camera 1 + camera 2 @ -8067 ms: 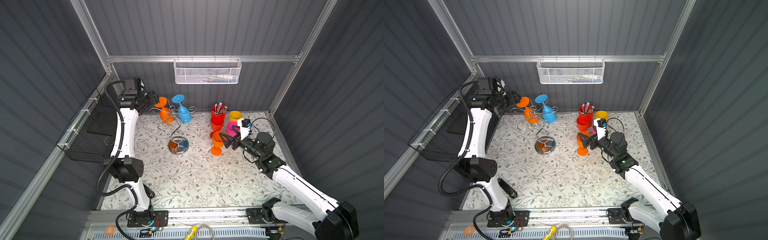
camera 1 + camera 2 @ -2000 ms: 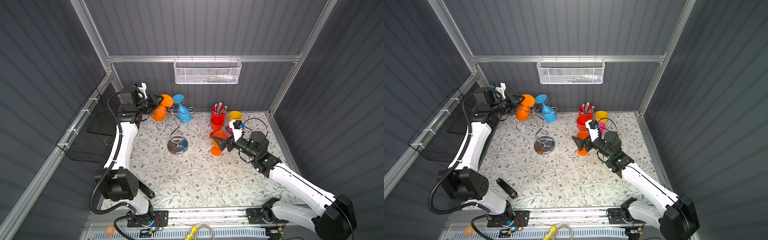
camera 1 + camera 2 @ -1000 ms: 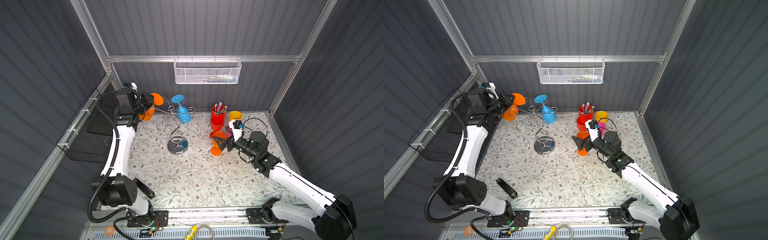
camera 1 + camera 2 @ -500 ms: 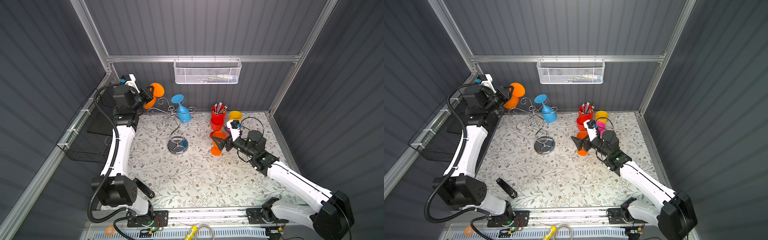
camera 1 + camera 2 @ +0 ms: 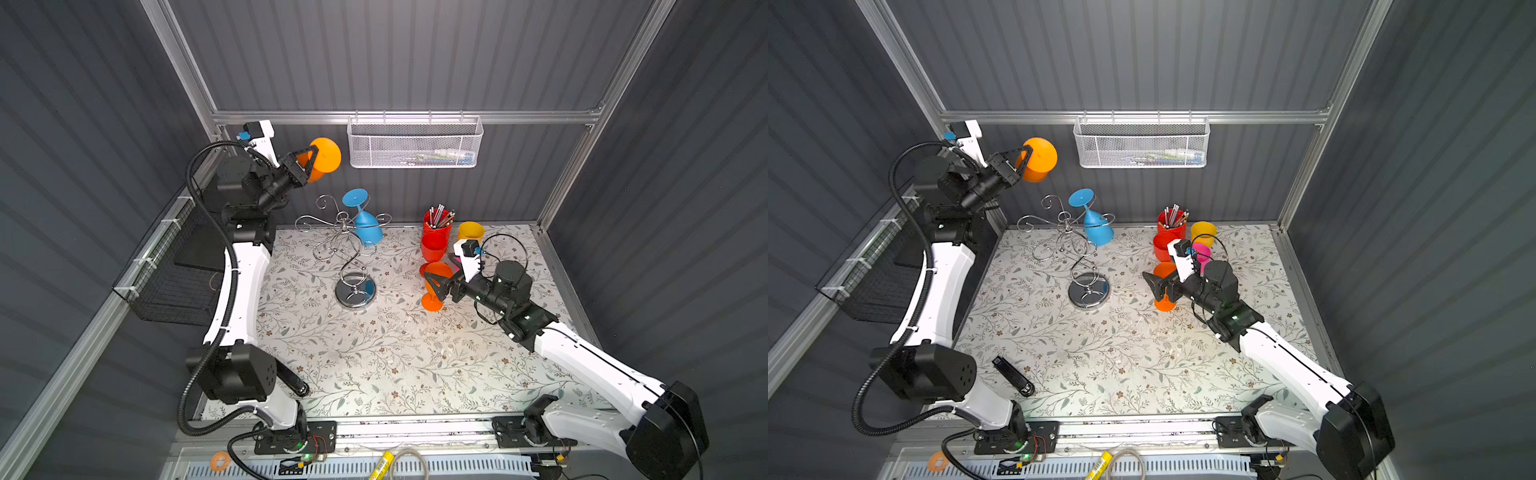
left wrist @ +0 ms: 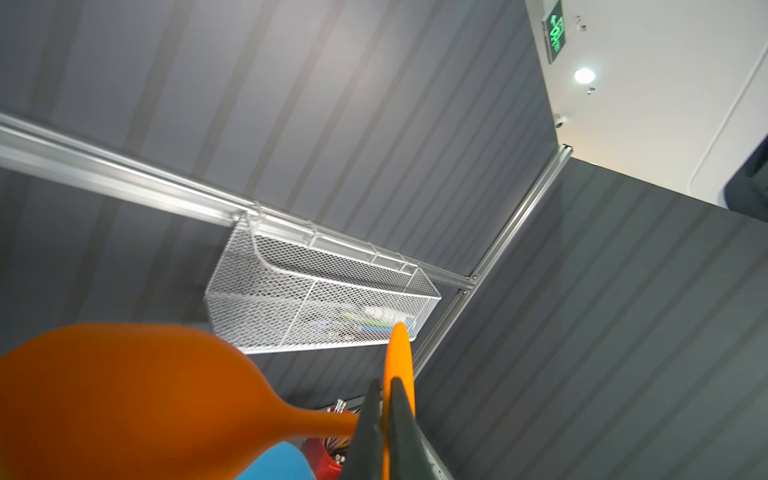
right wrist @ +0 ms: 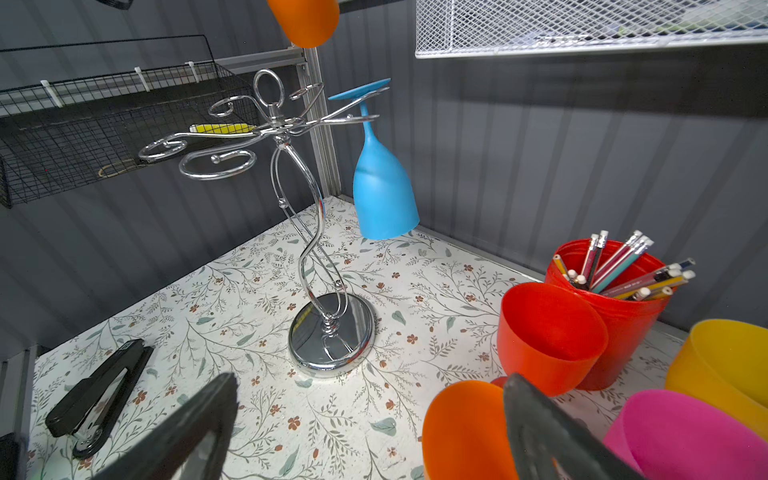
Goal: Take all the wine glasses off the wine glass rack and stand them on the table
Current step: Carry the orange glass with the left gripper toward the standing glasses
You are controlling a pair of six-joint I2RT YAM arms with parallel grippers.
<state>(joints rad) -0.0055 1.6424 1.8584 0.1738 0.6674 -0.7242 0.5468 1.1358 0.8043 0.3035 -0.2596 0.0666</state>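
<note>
My left gripper (image 5: 309, 162) (image 5: 1022, 160) is shut on the foot of an orange wine glass (image 5: 327, 154) (image 5: 1040, 154), held high by the back wall, up and left of the wine glass rack and apart from it. In the left wrist view the fingers (image 6: 368, 432) clamp the thin orange foot, and the bowl (image 6: 124, 399) lies to one side. The chrome wine glass rack (image 5: 355, 291) (image 5: 1089, 291) (image 7: 332, 336) stands on the mat with a blue wine glass (image 5: 368, 232) (image 7: 382, 195) hanging upside down from one arm. My right gripper (image 5: 441, 286) (image 7: 370, 386) is open above and beside a second orange wine glass (image 5: 432, 302) (image 7: 461, 424) standing on the mat.
A white mesh basket (image 5: 415, 145) hangs on the back wall just right of the raised glass. A red pencil cup (image 7: 623, 316), a red cup (image 7: 548, 332), a yellow cup (image 5: 469, 230) and a pink cup (image 7: 685, 432) crowd the back right. A black wire basket (image 5: 174, 282) hangs left; a stapler (image 5: 1013, 376) lies front left.
The left gripper has lifted the orange wine glass up, clear of the rack's arms. The right gripper has stayed open beside its orange glass.
</note>
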